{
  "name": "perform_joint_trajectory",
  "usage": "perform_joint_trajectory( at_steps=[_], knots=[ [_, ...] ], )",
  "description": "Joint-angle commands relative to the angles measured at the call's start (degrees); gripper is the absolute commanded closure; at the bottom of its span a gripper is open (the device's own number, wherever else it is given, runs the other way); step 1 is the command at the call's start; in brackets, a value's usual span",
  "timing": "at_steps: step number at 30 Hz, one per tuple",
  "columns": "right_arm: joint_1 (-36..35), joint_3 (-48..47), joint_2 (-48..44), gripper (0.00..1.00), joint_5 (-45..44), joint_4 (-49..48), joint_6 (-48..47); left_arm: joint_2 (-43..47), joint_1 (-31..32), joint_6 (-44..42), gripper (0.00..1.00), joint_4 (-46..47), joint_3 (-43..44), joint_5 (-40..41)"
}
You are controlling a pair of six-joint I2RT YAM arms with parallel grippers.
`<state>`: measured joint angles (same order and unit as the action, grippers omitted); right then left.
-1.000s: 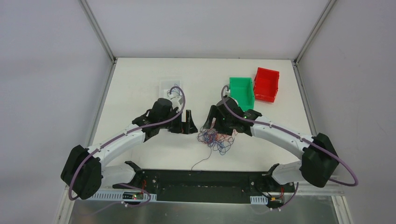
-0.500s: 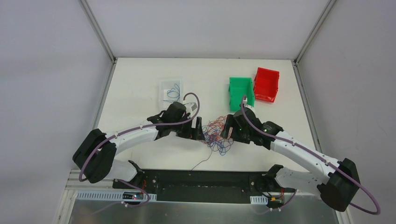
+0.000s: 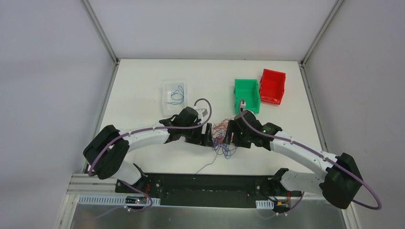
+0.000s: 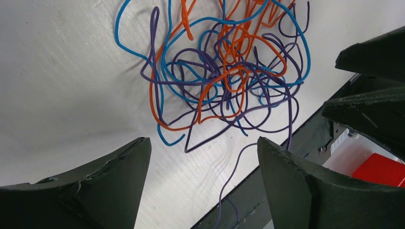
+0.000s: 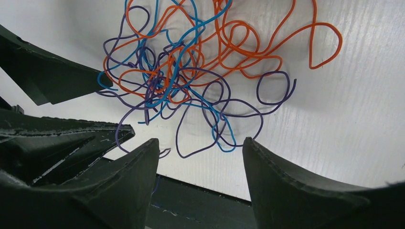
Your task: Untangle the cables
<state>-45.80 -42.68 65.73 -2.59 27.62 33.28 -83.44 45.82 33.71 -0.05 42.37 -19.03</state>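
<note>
We see the cables as one loose knot of very thin wires in orange-red, blue and dark purple. They curl and loop over each other and lie flat. The knot sits between the two sets of jaws, just ahead of the fingertips of each, and no wire is pinched. At the left gripper, a single purple strand trails out of the knot and runs down through the gap, close to one finger. At the right gripper, the lowest purple loops reach almost to the spread jaws, and a wide orange loop lies off to one side.

White table, pale grey walls
</note>
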Motion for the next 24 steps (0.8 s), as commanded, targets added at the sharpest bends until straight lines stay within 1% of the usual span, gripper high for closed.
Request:
perform_joint_trajectory(
  at_steps=[1, 3, 4, 7, 10, 12, 15, 18, 20, 21, 24],
  knots=[
    [-0.4, -0.9, 1.0, 0.35, -1.1, -0.9, -0.3, -2.4, 0.6, 1.5, 0.17, 0.3, 3.1, 1.8],
    [-0.4, -0.7, 2.0, 0.41, -0.5, -1.5, -0.3, -4.5, 0.6, 1.6, 0.21, -1.0, 4.0, 1.3],
    [-0.4, -0.7, 2.5, 0.43, -0.1, -1.7, -0.3, -5.4, 0.6, 1.7, 0.22, -1.3, 4.5, 0.7],
    [-0.8, -0.8, 4.1, 0.44, 0.4, -2.4, -0.1, -7.6, 0.6, 2.1, 0.25, -1.7, 5.5, 0.5],
    [-1.4, -1.0, 5.2, 0.44, 0.6, -3.5, 0.0, -7.7, 0.7, 2.1, 0.28, -1.7, 6.0, 1.5],
    [-1.6, -1.2, 6.1, 0.44, 0.1, -3.9, 0.2, -7.6, 0.7, 1.7, 0.4, -1.8, 6.5, 2.2],
    [-1.7, -1.7, 8.1, 0.45, -0.5, -3.8, 0.8, -7.5, 0.7, 1.2, 0.67, -2.3, 7.3, 2.4],
    [-2.1, -1.7, 10.1, 0.45, 0.2, -3.9, 1.5, -6.7, 0.7, 0.8, 0.88, -2.9, 7.6, 2.8],
    [-2.6, -1.2, 10.6, 0.46, 0.7, -4.1, 2.7, -6.0, 0.6, 0.7, 0.97, -3.0, 7.5, 3.2],
    [-2.9, -0.7, 10.7, 0.45, 0.9, -4.4, 3.4, -5.7, 0.6, 0.7, 1.0, -3.1, 7.4, 3.5],
    [-3.5, 1.4, 9.8, 0.45, 1.6, -5.9, 6.3, -5.0, 0.7, 0.7, 1.0, -3.1, 7.4, 3.8]
  ],
)
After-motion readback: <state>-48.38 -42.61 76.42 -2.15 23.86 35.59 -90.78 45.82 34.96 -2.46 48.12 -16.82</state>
